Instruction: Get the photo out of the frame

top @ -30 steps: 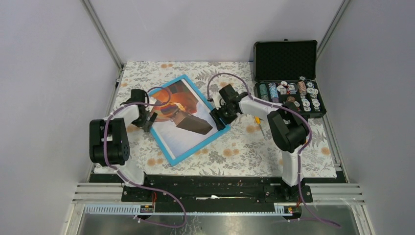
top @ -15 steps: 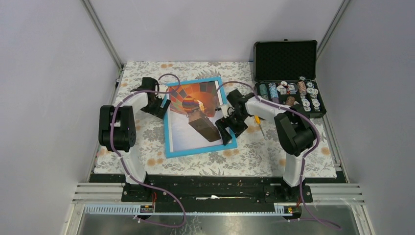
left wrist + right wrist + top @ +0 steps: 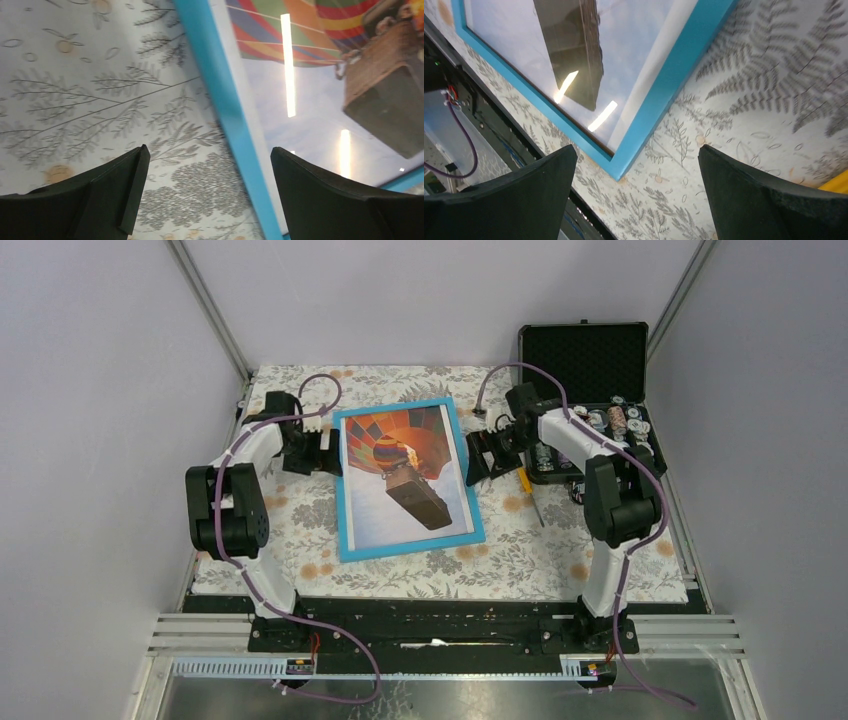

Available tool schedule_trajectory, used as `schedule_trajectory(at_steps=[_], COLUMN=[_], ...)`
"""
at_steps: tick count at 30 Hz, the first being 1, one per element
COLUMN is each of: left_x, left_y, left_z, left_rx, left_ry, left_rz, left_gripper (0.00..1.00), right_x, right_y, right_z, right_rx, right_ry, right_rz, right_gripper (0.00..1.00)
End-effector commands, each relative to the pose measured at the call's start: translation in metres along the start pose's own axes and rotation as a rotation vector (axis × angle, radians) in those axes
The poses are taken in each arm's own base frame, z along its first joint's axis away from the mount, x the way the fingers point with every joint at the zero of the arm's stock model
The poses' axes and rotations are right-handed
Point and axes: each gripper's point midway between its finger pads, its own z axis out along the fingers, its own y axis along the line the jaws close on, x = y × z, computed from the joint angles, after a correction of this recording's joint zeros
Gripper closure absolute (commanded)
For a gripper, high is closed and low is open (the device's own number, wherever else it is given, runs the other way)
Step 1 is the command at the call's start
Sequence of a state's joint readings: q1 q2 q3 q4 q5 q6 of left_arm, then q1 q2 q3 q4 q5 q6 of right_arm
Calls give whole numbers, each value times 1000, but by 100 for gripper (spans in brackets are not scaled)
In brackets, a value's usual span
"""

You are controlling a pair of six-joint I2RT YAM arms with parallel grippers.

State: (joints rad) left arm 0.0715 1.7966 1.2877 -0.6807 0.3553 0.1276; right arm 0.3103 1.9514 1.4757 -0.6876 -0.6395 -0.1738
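Spotted the frame [image 3: 410, 545] lying flat and face up in the middle of the floral cloth [image 3: 540, 550], with the balloon photo [image 3: 385, 515] sitting inside it, ceiling lights glaring off the front. Caught the left gripper [image 3: 325, 453] just beside the frame's left edge, fingers spread wide, gripping nothing. Same deal opposite: saw the right gripper [image 3: 478, 458] by the right edge, jaws wide apart, also holding nothing. Noticed the black case [image 3: 585, 358] open at the far right corner.
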Motion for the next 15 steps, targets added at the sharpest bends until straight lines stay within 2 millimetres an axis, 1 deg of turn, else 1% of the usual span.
schedule_trajectory(at_steps=[1,4,7,8,12,14,15], left_x=[-7,-7,-9,-7,1,3,5], left_y=[-16,-15,-22,-24,-30,-33,-37], left_z=[0,12,22,26,38,43,46], left_rx=[73,87,136,150,186,191,195], left_ry=[-28,-14,4,16,49,53,54], left_rz=[-66,-87,-115,-120,-118,-106,-96], left_gripper=[1,1,4,6,23,29,32], right_x=[-24,-28,-31,-30,-20,-12,-3], right_y=[-4,-11,-12,-13,-11,-8,-7], right_z=[20,34,40,42,47,48,49], right_rx=[-46,-63,-78,-79,-104,-120,-129], right_ry=[-41,-26,-30,-27,-3,13,28], right_rz=[47,96,124,133,165,173,176], right_gripper=[0,0,0,0,0,0,0])
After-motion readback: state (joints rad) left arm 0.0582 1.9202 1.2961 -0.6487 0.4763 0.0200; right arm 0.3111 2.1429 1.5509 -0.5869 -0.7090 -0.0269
